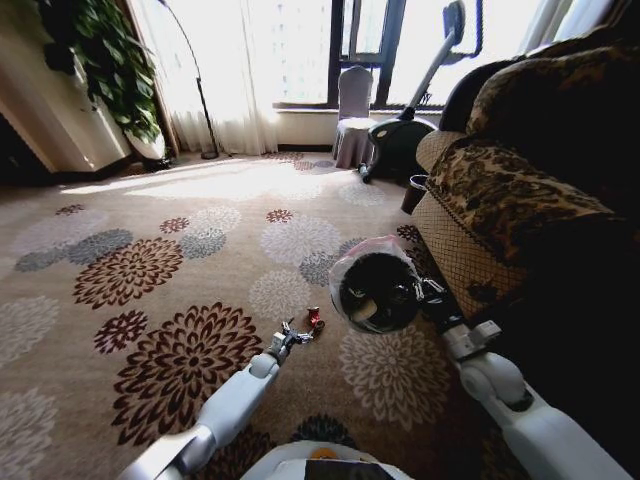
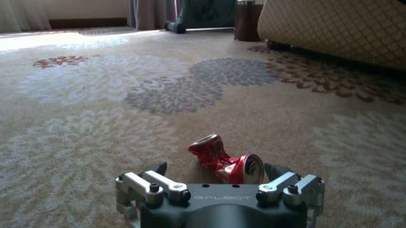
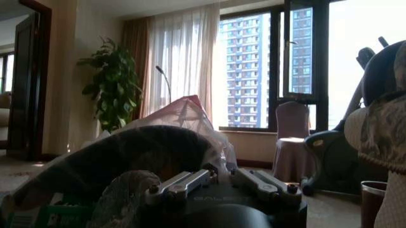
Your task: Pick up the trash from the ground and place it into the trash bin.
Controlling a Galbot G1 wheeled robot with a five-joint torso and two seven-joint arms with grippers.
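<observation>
A piece of trash, a small crushed red can [image 2: 222, 159], lies on the flower-patterned carpet. My left gripper [image 2: 219, 170] is low over the floor and open, with the can just ahead of its fingertips, not yet between them. In the head view the can [image 1: 314, 318] sits just ahead of the left gripper [image 1: 295, 332]. The trash bin [image 1: 375, 290], black with a whitish-pink bag liner, is held off the floor and tipped with its mouth toward me. My right gripper [image 1: 425, 292] is shut on its rim. In the right wrist view the bin [image 3: 146, 152] looms just beyond the right gripper [image 3: 222, 178].
A patterned sofa [image 1: 500, 210] runs along the right. A small dark pot [image 1: 413, 193] stands by its far end. An exercise machine [image 1: 400, 140] and a covered chair [image 1: 352, 115] stand at the window. A plant [image 1: 110, 60] is at the far left. Open carpet spreads to the left.
</observation>
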